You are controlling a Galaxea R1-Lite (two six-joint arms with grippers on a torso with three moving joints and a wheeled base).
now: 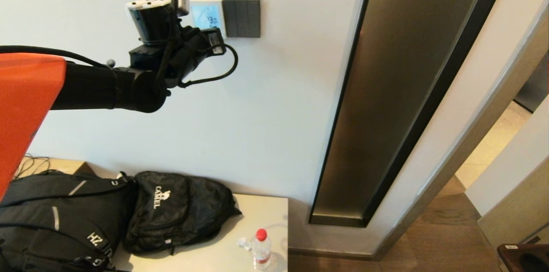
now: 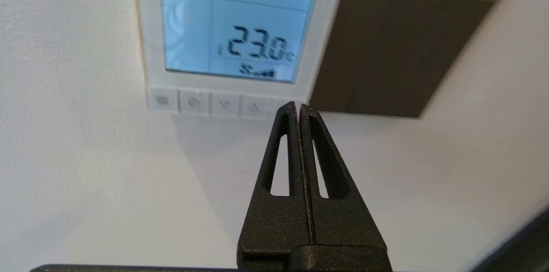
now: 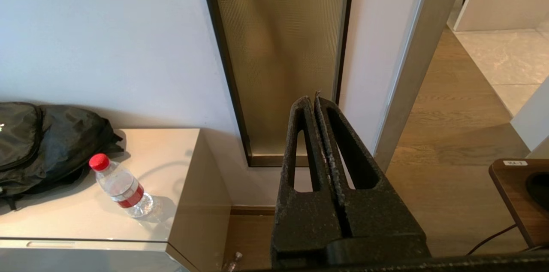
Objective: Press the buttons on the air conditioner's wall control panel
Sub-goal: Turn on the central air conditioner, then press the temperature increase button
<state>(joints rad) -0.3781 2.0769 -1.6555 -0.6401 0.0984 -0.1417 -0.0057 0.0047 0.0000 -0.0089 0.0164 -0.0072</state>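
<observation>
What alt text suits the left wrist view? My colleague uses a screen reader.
The left hand, fingers shut, points at the right end of the buttons below the lit blue screen of the air conditioner's wall control panel, reading 23.0. A dark grey switch plate sits beside it.

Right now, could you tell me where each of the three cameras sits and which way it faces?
Head view: high on the robot, facing the wall; shows the raised left arm, its left gripper at the control panel.
Left wrist view: behind the shut fingers, facing the panel's buttons.
Right wrist view: behind the shut right gripper, facing a cabinet and floor.
Shared: head and right wrist views both show the water bottle and backpack.
</observation>
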